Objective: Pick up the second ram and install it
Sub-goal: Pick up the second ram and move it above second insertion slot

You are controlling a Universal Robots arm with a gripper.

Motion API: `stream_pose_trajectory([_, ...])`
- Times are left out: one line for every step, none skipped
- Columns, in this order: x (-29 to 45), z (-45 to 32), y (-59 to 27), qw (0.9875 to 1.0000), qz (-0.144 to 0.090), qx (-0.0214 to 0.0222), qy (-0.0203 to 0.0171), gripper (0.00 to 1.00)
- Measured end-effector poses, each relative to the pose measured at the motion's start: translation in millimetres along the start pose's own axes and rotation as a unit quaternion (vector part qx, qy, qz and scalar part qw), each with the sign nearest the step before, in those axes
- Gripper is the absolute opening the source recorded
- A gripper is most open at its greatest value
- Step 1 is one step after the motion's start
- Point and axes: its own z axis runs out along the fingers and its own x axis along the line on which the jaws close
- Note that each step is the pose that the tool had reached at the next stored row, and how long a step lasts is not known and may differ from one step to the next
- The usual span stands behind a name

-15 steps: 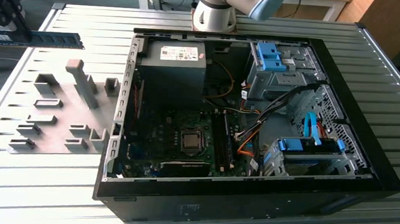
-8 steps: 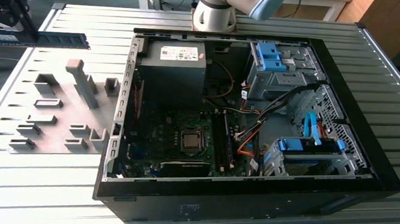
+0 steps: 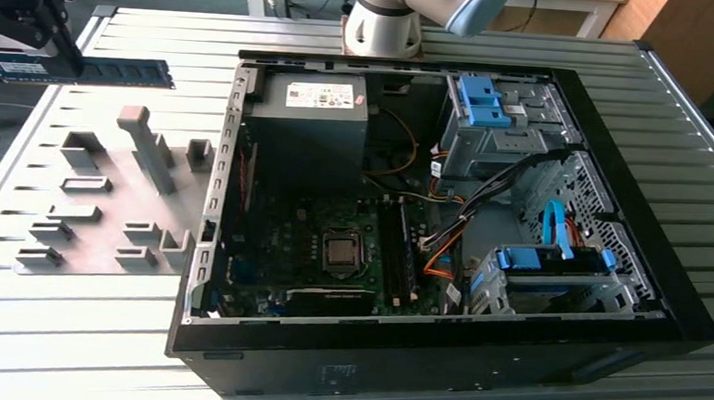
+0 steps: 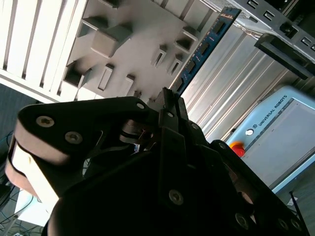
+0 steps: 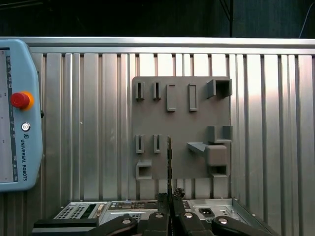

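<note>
Hanging near the exterior view's left edge, the black two-finger gripper [image 3: 66,52] pinches the second ram [image 3: 104,71], a long flat blue circuit-board stick with black chips and a pale label. The stick is held level in the air, clear of the ribbed aluminium table [image 3: 26,329]. In the second wrist view the fingers [image 4: 174,110] press tight against the stick. To the right, a flat grey plastic fixture plate with raised blocks [image 3: 121,209] lies on the table, apart from the stick. Further right stands an open black computer case [image 3: 447,354], its green motherboard [image 3: 267,250] exposed.
</note>
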Motion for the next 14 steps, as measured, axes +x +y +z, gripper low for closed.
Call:
stream_pose_trajectory([0.0,0.0,-1.4,1.0000,0.000,0.0000,0.0000,0.14])
stream_pose_trajectory([-0.1,0.0,-2.8,1.0000,0.000,0.0000,0.0000,0.14])
stream_pose_trajectory([-0.1,0.0,-4.2,1.0000,0.000,0.0000,-0.0001,0.14])
stream_pose_trajectory([-0.1,0.0,-5.4,1.0000,0.000,0.0000,-0.0001,0.14])
stream_pose_trajectory([-0.2,-0.1,-6.7,1.0000,0.000,0.0000,0.0000,0.14])
stream_pose_trajectory([-0.2,-0.1,-8.3,1.0000,0.000,0.0000,0.0000,0.14])
stream_pose_trajectory([-0.2,-0.2,-10.1,1.0000,0.000,0.0000,0.0000,0.14])
stream_pose_trajectory([-0.3,-0.2,-11.8,1.0000,0.000,0.0000,0.0000,0.14])
stream_pose_trajectory([-0.3,-0.2,-13.6,1.0000,0.000,0.0000,0.0000,0.14])
stream_pose_trajectory([-0.4,-0.2,-15.4,1.0000,0.000,0.0000,0.0000,0.14])
stream_pose_trajectory([-0.4,-0.2,-17.3,1.0000,0.000,0.0000,-0.0001,0.14])
stream_pose_trajectory([-0.4,-0.3,-19.1,1.0000,0.000,0.0000,0.0000,0.14])
stream_pose_trajectory([-0.5,-0.3,-21.0,1.0000,0.000,0.0000,0.0000,0.14])
stream_pose_trajectory([-0.5,-0.4,-22.8,1.0000,0.000,0.0000,0.0000,0.14])
